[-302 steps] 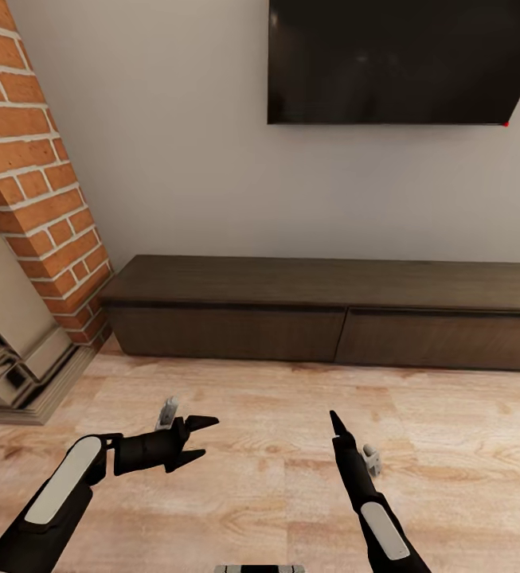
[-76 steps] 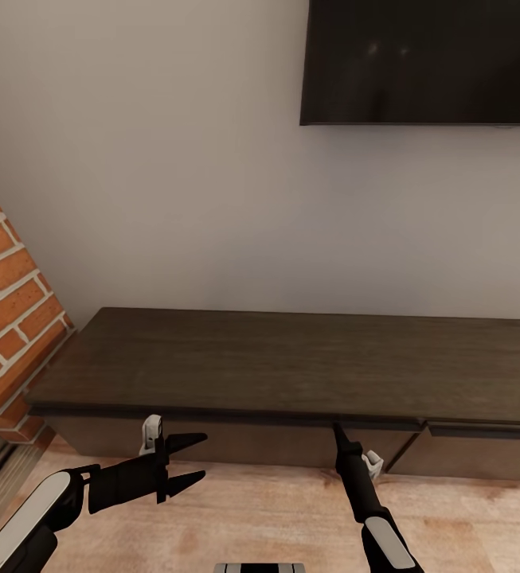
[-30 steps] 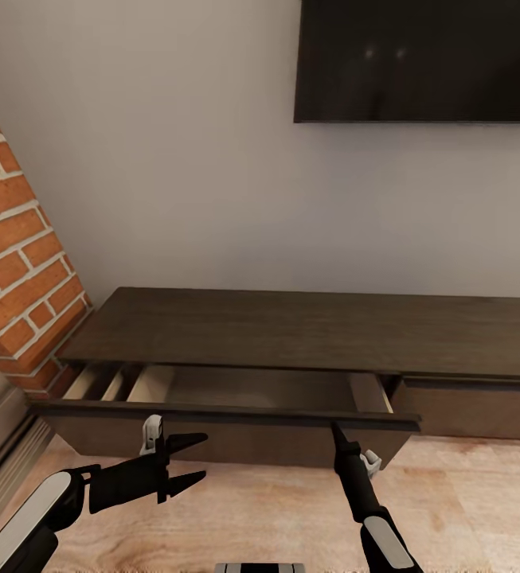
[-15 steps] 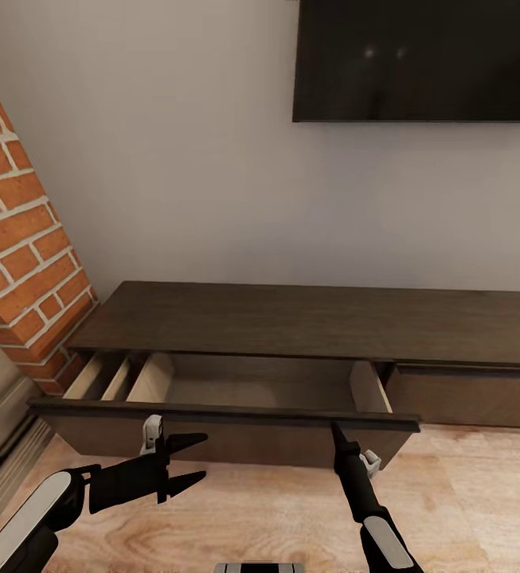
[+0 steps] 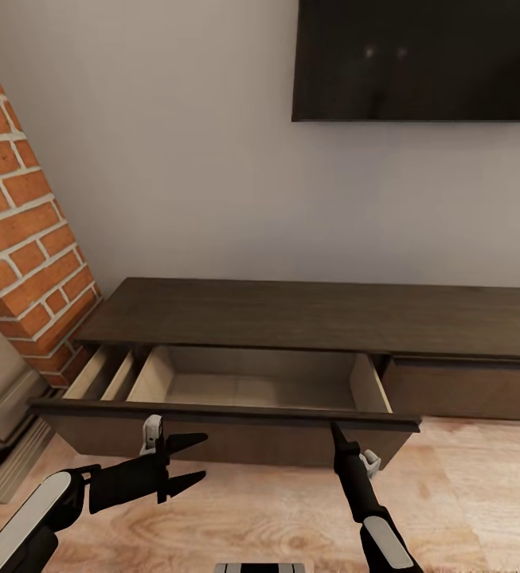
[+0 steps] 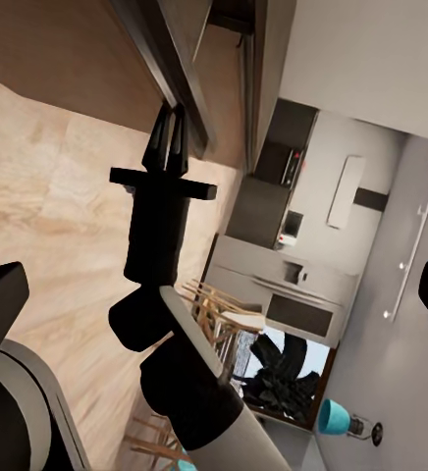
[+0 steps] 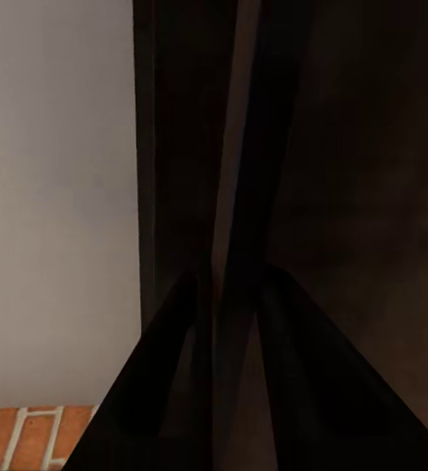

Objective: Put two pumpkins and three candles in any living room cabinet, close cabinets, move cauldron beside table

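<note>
Cabinet [image 5: 323, 314] drawer [image 5: 228, 426] stands pulled out, ready for loading; right gripper [image 5: 335, 434] pinched together at its front edge, left gripper [image 5: 196, 458] spread apart, empty.

The head view looks forward and down from above both arms, facing the cabinet [image 5: 315, 318] square-on at close range, with its open drawer [image 5: 236, 406], the wall and a television [image 5: 419, 60] above. The left wrist view looks sideways along the floor [image 6: 37, 196], across the right gripper [image 6: 167, 132], toward a distant kitchen. The right wrist view sits very close to the drawer front's top edge [image 7: 234, 147], aimed across it toward the wall behind. All three views share the drawer front.
</note>
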You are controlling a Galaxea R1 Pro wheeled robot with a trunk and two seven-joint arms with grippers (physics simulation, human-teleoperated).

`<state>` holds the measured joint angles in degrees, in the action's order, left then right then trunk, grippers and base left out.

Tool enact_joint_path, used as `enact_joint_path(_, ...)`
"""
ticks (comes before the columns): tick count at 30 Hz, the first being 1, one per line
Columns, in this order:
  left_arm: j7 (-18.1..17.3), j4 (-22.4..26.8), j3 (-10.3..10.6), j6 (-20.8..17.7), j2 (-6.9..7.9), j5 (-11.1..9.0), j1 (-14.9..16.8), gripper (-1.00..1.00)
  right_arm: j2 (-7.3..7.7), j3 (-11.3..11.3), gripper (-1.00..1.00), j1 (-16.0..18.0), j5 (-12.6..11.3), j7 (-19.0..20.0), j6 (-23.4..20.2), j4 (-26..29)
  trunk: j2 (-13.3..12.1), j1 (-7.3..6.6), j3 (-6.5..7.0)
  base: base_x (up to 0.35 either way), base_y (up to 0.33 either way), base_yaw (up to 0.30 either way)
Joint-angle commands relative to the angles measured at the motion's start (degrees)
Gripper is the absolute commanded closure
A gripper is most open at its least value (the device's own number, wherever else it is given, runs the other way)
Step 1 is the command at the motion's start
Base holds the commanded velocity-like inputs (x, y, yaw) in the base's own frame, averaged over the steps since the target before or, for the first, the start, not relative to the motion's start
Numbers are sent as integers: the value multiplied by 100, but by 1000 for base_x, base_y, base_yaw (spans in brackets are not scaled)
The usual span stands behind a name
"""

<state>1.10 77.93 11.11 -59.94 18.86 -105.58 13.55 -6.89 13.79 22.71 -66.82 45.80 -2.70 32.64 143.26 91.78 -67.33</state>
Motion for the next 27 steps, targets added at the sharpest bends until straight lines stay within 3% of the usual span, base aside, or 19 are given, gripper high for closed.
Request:
enact_joint_path(1,13,2,5,-6,8,-24,0,-100,1,71,100,5,-138,69,-48,5,2,-3,-4,-114,0,0)
enact_joint_path(27,13,2,5,-6,4,-24,-1,-100,3,71,100,5,-138,71,-54,5,2,-3,-4,-82,0,0)
